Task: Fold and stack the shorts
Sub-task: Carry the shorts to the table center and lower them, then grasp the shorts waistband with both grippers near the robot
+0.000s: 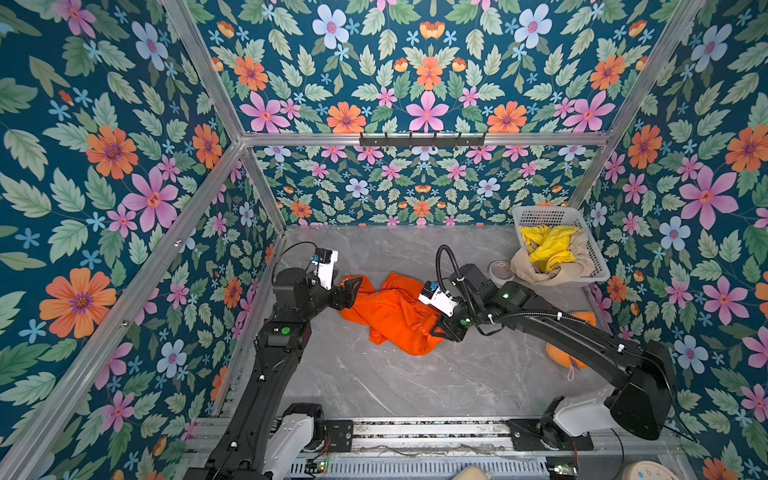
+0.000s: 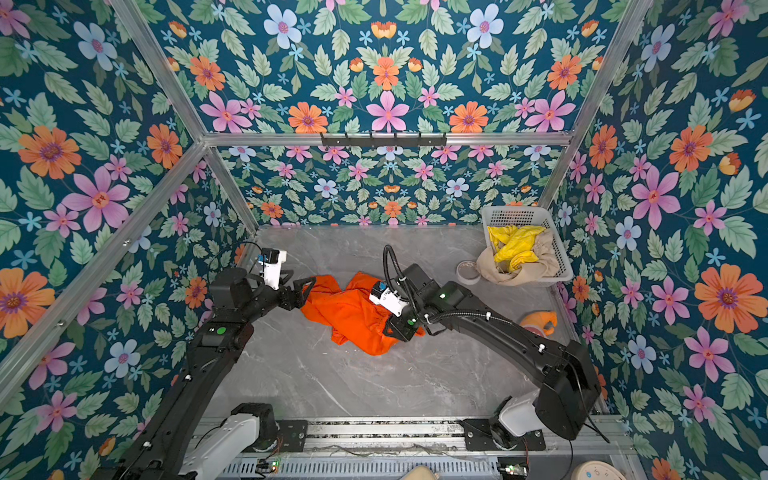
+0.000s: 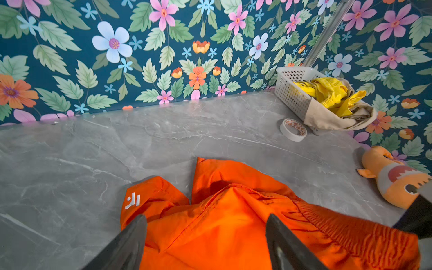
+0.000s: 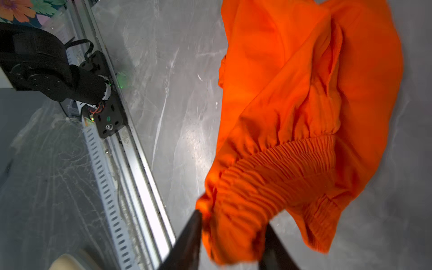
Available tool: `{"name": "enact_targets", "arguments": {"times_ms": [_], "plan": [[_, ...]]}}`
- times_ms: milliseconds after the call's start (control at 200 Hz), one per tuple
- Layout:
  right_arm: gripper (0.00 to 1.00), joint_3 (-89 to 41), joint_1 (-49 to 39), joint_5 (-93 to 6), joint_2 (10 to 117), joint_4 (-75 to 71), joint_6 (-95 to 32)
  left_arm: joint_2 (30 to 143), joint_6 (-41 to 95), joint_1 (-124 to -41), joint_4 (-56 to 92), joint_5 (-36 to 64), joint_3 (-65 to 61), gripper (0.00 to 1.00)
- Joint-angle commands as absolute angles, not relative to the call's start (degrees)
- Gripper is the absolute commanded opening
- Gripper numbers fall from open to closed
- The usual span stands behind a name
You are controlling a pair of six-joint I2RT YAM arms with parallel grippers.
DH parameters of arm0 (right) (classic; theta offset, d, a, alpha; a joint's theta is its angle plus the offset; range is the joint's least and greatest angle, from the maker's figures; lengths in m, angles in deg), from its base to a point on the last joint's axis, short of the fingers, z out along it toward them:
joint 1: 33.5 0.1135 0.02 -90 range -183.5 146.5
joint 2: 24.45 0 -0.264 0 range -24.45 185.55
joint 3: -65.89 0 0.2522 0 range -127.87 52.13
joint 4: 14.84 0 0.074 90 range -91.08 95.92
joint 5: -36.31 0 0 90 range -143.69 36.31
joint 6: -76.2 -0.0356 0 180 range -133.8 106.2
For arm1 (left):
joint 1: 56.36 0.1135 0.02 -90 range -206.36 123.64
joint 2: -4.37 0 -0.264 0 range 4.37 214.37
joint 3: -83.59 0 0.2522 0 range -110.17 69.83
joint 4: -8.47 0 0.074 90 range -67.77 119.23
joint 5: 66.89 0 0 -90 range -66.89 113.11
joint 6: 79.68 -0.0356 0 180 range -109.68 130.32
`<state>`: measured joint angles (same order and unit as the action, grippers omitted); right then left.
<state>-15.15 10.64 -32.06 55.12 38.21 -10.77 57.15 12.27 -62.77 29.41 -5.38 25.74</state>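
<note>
Shorts [image 1: 390, 316], orange, crumpled on tabletop [image 1: 415, 382], likely awaiting flattening; left pincer [image 3: 205, 218] wide, empty, over them; right pincer [image 4: 233, 219] half-parted round waistband [image 4: 280, 163], grip unclear.

Bright, even light; soft glare on grey surface [image 4: 187, 140]. Right wrist view motion-blurred; top views bow at edges.

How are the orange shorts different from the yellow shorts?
The orange shorts lie crumpled out on the grey table, while the yellow shorts sit bunched up in the white basket. The orange shorts lie by themselves, but the yellow shorts rest on top of beige shorts. Both are bright, soft and not folded yet.
</note>
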Motion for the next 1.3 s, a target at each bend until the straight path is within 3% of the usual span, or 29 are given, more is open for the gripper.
{"name": "enact_targets", "arguments": {"times_ms": [0, 175, 400, 580, 795, 1295], "plan": [[0.53, -10.68, 10.62, -30.89, 49.33, 35.04, -32.61, 57.49, 14.47, -62.77, 28.56, -5.07, 26.57, 0.81], [0.61, 1.78, 9.56, -35.19, 35.81, 27.17, -58.98, 59.40, 15.39, -64.48, 26.76, -11.26, 28.37, 0.79], [0.61, 19.08, 4.11, -37.61, 26.50, 16.07, -84.70, 64.78, 19.51, -74.77, 21.13, -9.79, 30.21, 0.74], [0.62, 25.44, 1.48, -35.50, 30.80, 7.83, -91.64, 72.71, 21.83, -82.39, 15.46, -5.92, 29.46, 0.69], [0.60, 25.31, 1.30, -34.41, 40.20, -3.57, -92.59, 81.40, 22.62, -84.39, 13.45, -3.32, 30.86, 0.63], [0.57, 23.11, 1.39, -30.83, 60.15, -21.64, -98.29, 81.37, 23.37, -84.80, 10.69, 1.46, 41.13, 0.62]]}}
